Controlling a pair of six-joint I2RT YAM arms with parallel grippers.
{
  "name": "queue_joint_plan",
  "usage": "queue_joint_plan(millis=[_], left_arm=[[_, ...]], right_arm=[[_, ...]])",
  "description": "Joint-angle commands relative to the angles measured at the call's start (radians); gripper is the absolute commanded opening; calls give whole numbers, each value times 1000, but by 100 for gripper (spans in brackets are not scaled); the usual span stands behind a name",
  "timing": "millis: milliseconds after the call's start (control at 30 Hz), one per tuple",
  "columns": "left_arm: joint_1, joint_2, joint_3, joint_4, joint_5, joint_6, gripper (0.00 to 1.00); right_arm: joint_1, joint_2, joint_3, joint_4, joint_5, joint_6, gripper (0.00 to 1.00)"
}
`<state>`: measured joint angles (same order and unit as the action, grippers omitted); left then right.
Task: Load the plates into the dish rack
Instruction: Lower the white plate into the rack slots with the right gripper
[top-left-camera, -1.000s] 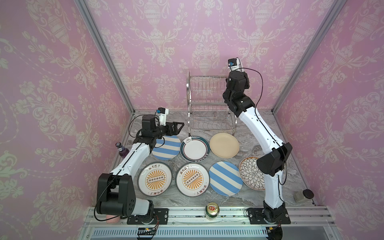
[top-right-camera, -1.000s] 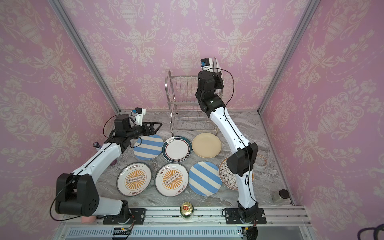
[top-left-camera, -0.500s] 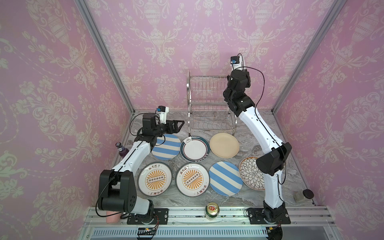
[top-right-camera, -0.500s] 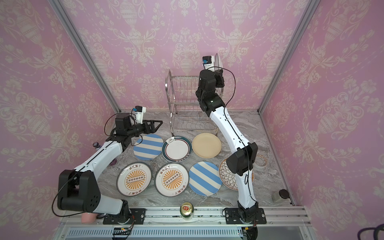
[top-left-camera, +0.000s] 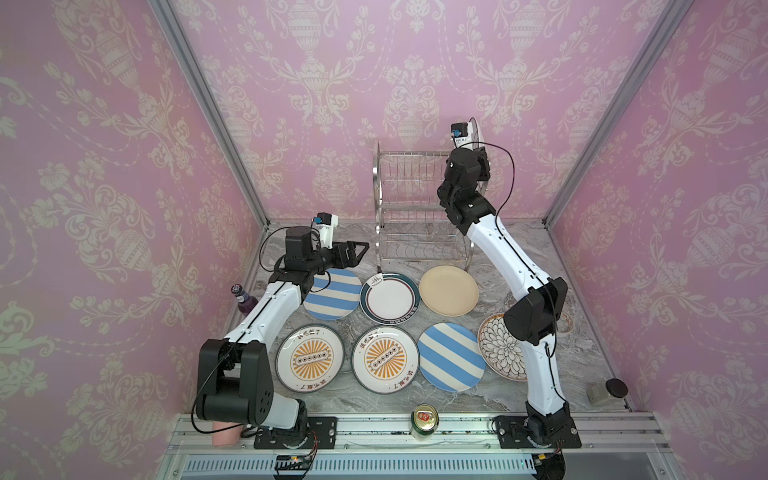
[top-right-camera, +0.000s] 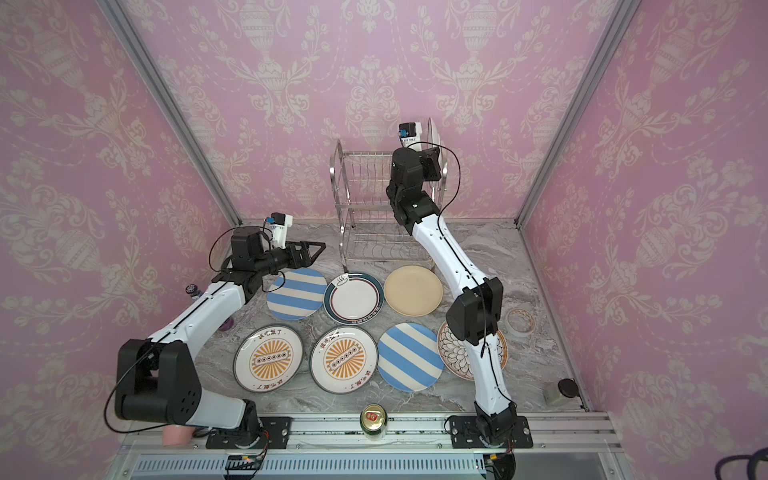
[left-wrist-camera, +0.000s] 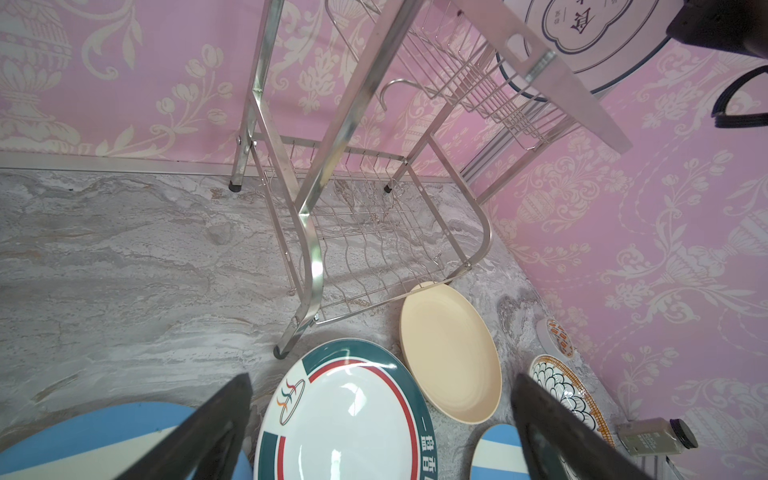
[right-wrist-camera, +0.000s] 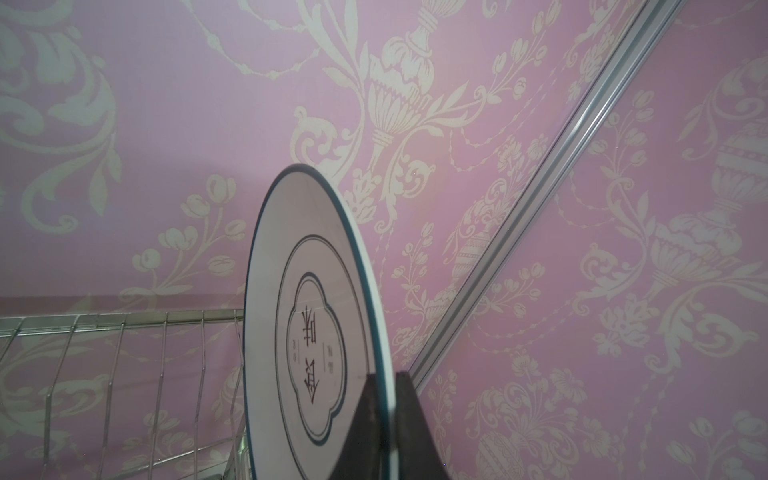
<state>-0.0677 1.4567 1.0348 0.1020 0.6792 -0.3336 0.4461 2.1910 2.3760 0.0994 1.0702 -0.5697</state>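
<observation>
Where the right arm crosses, black floral plate (top-left-camera: 496, 353) is half hidden. Black-lined white plate (right-wrist-camera: 316, 324) — on edge at dish rack (top-left-camera: 415, 208) upper tier, slot contact unclear — rim clenched by right hand (right-wrist-camera: 385, 376). Left hand (top-left-camera: 360, 253) released, near blue-striped plate (top-left-camera: 332, 293).

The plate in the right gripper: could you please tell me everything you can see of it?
The black-lined white plate is round, glossy and ceramic-looking. It is white with a thin dark rim line, an inner ring and a lobed frame around dark characters. It stands on edge, nearly upright, pinched at its rim by the shut right gripper, at the right end of the upper tier of the dish rack. Whether its lower edge rests on the wires cannot be told.
</observation>
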Motion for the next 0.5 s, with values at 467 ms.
queue_joint_plan(millis=[467], left_arm=[[9, -2, 22, -39, 22, 36, 99]], right_arm=[[-40, 2, -25, -27, 10, 61, 0]])
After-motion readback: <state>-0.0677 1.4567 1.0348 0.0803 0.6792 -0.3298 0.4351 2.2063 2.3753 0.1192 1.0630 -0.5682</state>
